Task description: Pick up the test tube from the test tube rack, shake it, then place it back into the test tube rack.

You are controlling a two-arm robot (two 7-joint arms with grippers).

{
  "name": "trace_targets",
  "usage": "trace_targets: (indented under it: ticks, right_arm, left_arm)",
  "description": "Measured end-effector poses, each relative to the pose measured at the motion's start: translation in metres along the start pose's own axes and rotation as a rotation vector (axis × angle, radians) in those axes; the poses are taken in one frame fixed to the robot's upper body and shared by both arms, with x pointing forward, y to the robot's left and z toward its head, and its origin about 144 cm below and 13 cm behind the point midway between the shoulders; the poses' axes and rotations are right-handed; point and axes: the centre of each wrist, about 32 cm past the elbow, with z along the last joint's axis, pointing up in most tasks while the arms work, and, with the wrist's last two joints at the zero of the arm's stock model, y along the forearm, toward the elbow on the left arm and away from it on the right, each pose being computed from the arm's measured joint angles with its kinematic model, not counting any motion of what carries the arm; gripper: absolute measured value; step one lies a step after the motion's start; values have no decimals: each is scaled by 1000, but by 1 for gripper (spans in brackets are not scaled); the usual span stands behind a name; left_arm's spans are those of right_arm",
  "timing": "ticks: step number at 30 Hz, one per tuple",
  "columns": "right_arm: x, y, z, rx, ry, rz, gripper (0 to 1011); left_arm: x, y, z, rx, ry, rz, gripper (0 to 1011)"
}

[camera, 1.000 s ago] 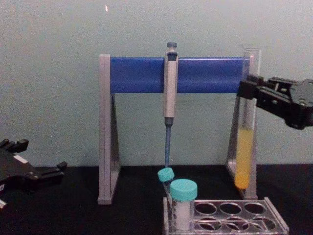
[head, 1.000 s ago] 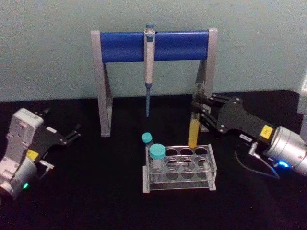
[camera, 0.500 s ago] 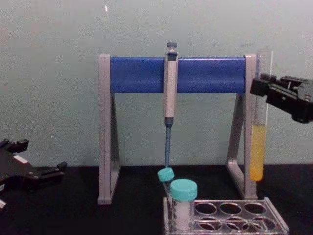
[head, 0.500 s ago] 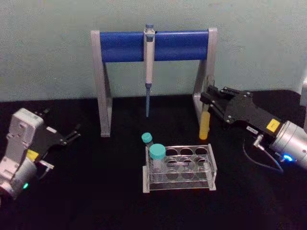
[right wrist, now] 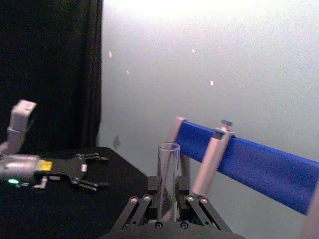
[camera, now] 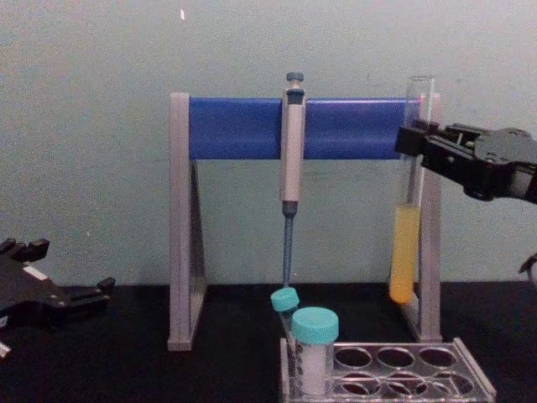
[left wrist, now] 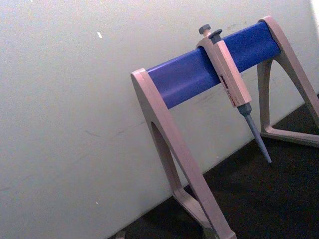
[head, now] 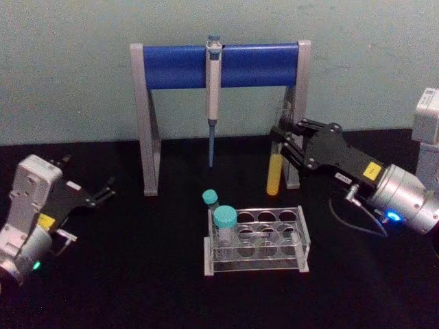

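head view: the right gripper (head: 281, 140) pinches the test tube (head: 274, 175) near its top, holding it about upright behind the test tube rack (head: 256, 264). the left gripper (head: 103, 190) lies far left, spread open.

chest view: the tube's yellow-filled bottom hangs well above the rack, before the right leg of the pipette stand (camera: 243, 128).

right wrist view: the tube's open mouth rises out of the right gripper.

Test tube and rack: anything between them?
No; chest view shows bare space between the test tube in the right gripper and the test tube rack. Left gripper idle.
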Motion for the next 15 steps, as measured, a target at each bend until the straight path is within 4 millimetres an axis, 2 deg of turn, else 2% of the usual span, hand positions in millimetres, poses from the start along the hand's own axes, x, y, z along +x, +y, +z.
trace_targets:
  ticks: [8,15]
  right_arm:
    - [-2,3,-2,34,39,84,230]
    - [-6,-8,-1,52,61,144,230]
  left_arm:
    - [0,0,0,0,0,0,1002]
    - [0,0,0,0,0,0,1001]
